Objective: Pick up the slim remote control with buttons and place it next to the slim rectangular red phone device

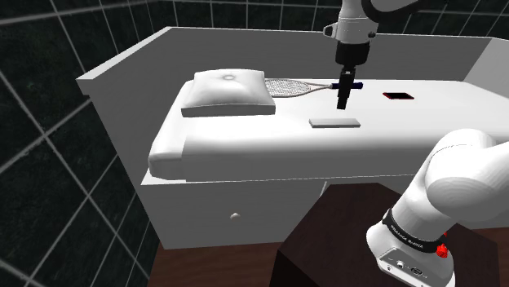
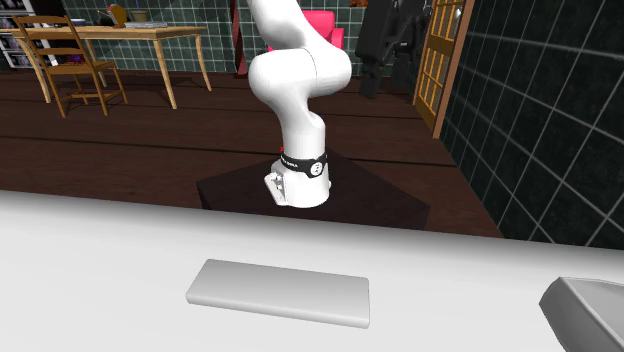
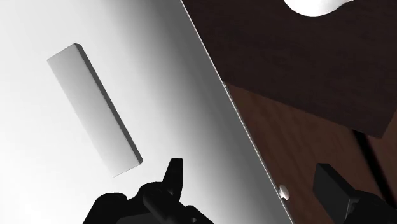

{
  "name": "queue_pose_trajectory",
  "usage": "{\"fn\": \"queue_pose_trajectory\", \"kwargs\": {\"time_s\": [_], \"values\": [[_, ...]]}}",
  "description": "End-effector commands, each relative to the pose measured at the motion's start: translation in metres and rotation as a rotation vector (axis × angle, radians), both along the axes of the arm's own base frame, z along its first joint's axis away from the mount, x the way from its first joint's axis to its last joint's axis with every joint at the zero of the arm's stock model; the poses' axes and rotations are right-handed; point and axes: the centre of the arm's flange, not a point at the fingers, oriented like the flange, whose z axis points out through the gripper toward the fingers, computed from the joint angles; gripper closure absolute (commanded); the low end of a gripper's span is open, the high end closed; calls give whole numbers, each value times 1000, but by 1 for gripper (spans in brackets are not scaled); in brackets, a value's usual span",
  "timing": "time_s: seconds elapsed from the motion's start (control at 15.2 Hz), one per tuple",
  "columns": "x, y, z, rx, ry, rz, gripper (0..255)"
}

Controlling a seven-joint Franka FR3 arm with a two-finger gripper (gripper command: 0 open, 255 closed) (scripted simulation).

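Jaws stand spread wide on the all-black two-finger gripper (image 3: pixel 254 191), with nothing between them; in the wrist view its black fingers (image 3: pixel 175 181) frame the edge of the bed and the dark floor beyond it. Hanging from the white Franka arm (image 2: pixel 300 70), the gripper points down over the flat white bed (image 1: pixel 245 134), clear of its top, at the handle end of a grey mesh-headed racket (image 1: pixel 289 86) in the shoulder view.

The slim remote control (image 1: pixel 335 123), drawn as a plain pale grey rectangular slab, lies flat on the bed top close to the front edge. It is farther from the shoulder camera than the gripper and nothing touches it. In the wrist view it lies off to one side of the fingers, not between them. The slim rectangular red phone (image 1: pixel 398 96) lies flat farther back and toward the shoulder view's right, well apart from the remote.

A plump white square pillow (image 1: pixel 228 91) rests on the bed at the shoulder view's left, just beside the racket's head. The arm's base sits on a dark box stand (image 2: pixel 380 195) on brown wooden floor (image 2: pixel 120 140); behind it, in the second exterior view, are a light wooden table (image 2: pixel 130 35) and a wooden chair (image 2: pixel 75 65)
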Motion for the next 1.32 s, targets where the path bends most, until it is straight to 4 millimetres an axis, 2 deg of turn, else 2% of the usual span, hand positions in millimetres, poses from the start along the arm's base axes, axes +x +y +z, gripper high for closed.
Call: {"fn": "queue_pose_trajectory", "kwargs": {"time_s": [0.0, 0.46, 0.92, 1.19, 1.25], "values": [[2, -23, -12, 11, -7, 34, 0], [15, -102, -64, 53, -30, 141, 0], [37, -177, -118, 94, -53, 248, 0], [54, -218, -151, 118, -66, 309, 0], [55, -220, -153, 119, -67, 313, 0]]}}
